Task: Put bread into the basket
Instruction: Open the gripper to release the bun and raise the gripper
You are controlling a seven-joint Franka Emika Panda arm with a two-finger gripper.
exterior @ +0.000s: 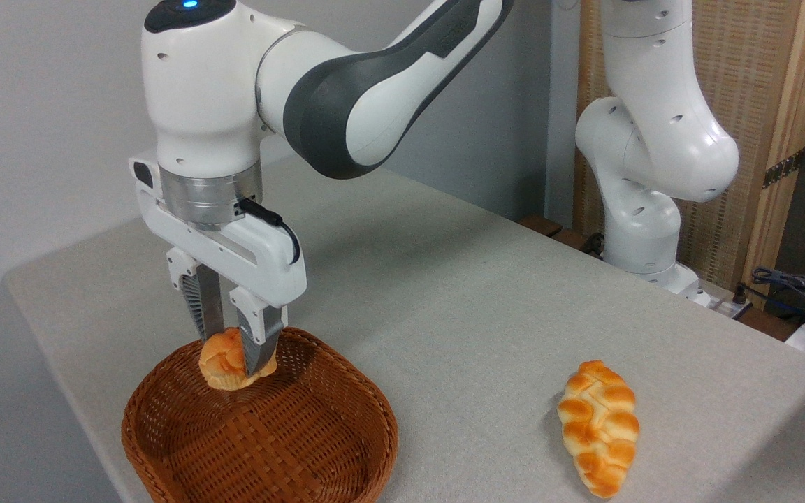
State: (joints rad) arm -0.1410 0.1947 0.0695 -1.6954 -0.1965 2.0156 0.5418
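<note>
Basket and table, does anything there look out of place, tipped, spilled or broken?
Nothing stands out. The basket sits upright near the table's front-left edge, its weave looking intact. The tool is opening around the bun over the basket's back part. The braided loaf lies whole on the table to the right. No spill.

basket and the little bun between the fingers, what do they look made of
Basket: looks like wicker, reddish-brown strips in a visible over-under weave, slight sheen. Bun: glossy orange-golden crust with paler creases; the uniform shine hints at a plastic or foam replica, though the picture cannot settle that against real bread.
</note>
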